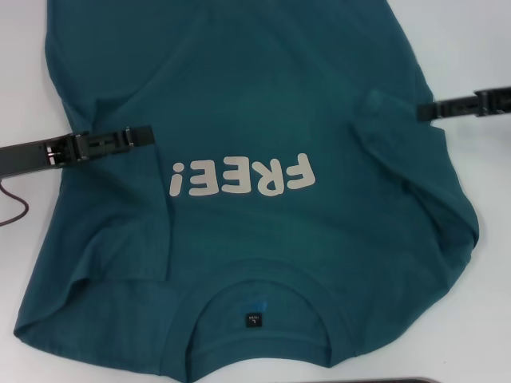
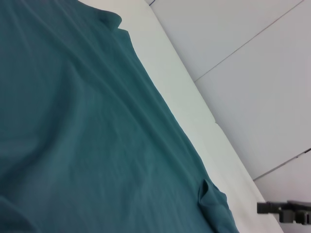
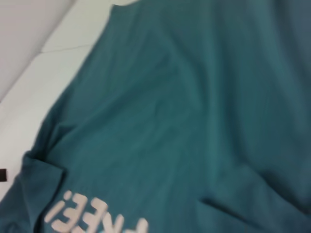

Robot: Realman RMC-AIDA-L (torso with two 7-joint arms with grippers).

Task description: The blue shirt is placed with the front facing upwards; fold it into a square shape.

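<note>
The blue shirt [image 1: 255, 96] lies front up on the white table, its collar [image 1: 255, 291] and dark neck label [image 1: 254, 320] at the near edge. The off-white "FREE!" lettering [image 1: 242, 177] reads upside down. Both sleeves lie folded onto the body. My left gripper [image 1: 144, 136] reaches in from the left, its tip over the shirt by the left sleeve fold. At the shirt's right edge my right gripper [image 1: 423, 111] comes in beside the folded right sleeve. The left wrist view shows the shirt [image 2: 87, 136] and the right gripper [image 2: 284, 212] farther off. Cloth and lettering [image 3: 92, 216] fill the right wrist view.
Bare white table [image 1: 471, 40] shows on both sides of the shirt. A thin dark cable [image 1: 16, 209] loops on the table at the left. A dark edge [image 1: 399, 381] shows at the bottom of the head view. Past the table's far edge is tiled floor [image 2: 252, 73].
</note>
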